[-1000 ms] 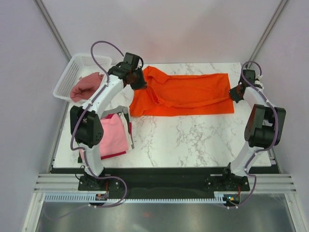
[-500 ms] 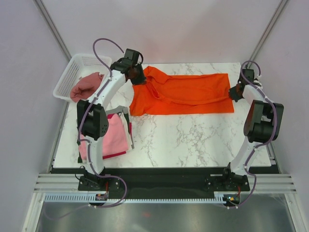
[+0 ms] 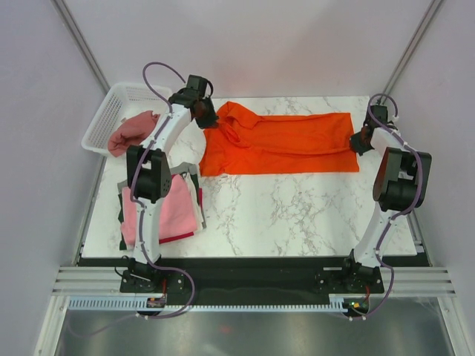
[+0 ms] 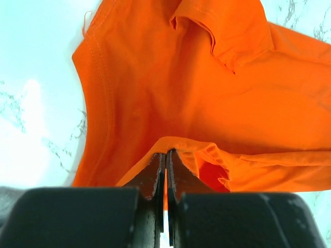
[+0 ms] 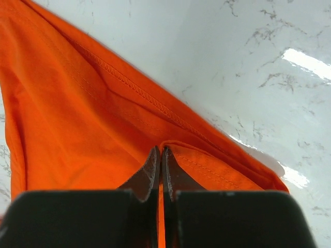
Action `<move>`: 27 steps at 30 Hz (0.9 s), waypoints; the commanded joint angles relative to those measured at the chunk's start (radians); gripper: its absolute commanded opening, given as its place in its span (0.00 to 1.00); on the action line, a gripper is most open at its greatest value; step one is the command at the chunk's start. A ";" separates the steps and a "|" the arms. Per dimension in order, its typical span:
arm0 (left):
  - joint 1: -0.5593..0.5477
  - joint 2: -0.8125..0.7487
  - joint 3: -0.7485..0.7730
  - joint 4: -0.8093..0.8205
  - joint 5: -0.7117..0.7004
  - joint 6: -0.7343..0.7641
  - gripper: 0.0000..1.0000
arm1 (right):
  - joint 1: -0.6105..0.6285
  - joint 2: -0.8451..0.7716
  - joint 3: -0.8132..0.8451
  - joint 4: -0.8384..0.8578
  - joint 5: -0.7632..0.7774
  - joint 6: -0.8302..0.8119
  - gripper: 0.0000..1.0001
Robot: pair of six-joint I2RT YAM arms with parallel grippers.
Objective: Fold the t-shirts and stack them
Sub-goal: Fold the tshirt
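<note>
**Both ends of the orange shirt pinched, fold in hand**

The marble desk (image 3: 297, 215) carries everything: the orange t-shirt (image 3: 286, 144) lies spread lengthwise across its far half, part-folded, with a sleeve doubled over near its left end. At the near left corner sits a stack of folded shirts (image 3: 159, 211), pink on top with darker cloth showing beneath. A white mesh basket (image 3: 104, 119) at the far left holds one dusty rose shirt (image 3: 132, 132), not yet folded.

My left fingers (image 4: 165, 170) are clamped on a raised fold of orange cloth at the shirt's left end; my right fingers (image 5: 161, 165) are pressed together on a hemmed edge at its right end. Only a thin lip of cloth sits between each pair.

My worry is that grip. If I pull the two ends apart too hard, the cloth could slip free of one side and the fold would collapse. Lifting unevenly would drag the doubled sleeve loose and skew the edges.
</note>
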 commanded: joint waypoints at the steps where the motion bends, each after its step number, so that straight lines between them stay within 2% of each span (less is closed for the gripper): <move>1: -0.001 0.036 0.066 0.016 0.049 0.053 0.02 | -0.008 0.024 0.049 0.018 0.002 0.004 0.05; 3: 0.005 0.042 0.072 0.022 0.036 0.053 0.02 | -0.011 0.027 0.055 0.021 0.005 -0.012 0.09; 6: 0.006 0.039 0.072 0.028 0.024 0.070 0.06 | -0.014 0.007 0.062 0.030 0.010 -0.030 0.24; 7: 0.008 0.036 0.072 0.033 0.016 0.079 0.19 | -0.014 -0.005 0.052 0.033 0.023 -0.038 0.37; 9: 0.006 0.012 0.068 0.031 0.024 0.120 0.43 | -0.017 -0.051 0.026 0.065 0.025 -0.046 0.51; 10: 0.005 -0.009 0.054 0.033 0.012 0.125 0.56 | -0.022 -0.068 -0.014 0.077 0.013 -0.050 0.65; 13: -0.001 -0.129 -0.067 0.080 -0.057 0.131 0.69 | -0.034 -0.158 -0.109 0.128 -0.009 -0.075 0.79; 15: -0.003 -0.218 -0.159 0.123 -0.089 0.131 0.73 | -0.040 -0.241 -0.163 0.175 -0.009 -0.107 0.82; 16: -0.004 -0.241 -0.182 0.129 -0.120 0.128 0.77 | -0.042 -0.269 -0.213 0.186 -0.010 -0.115 0.88; 18: -0.003 -0.313 -0.242 0.140 -0.129 0.127 0.79 | -0.043 -0.347 -0.267 0.219 -0.009 -0.141 0.89; 25: -0.006 -0.534 -0.484 0.195 -0.041 0.076 0.86 | -0.051 -0.507 -0.549 0.323 -0.075 -0.141 0.65; 27: -0.006 -0.577 -0.573 0.223 -0.013 0.050 0.86 | -0.052 -0.516 -0.591 0.375 -0.090 -0.138 0.63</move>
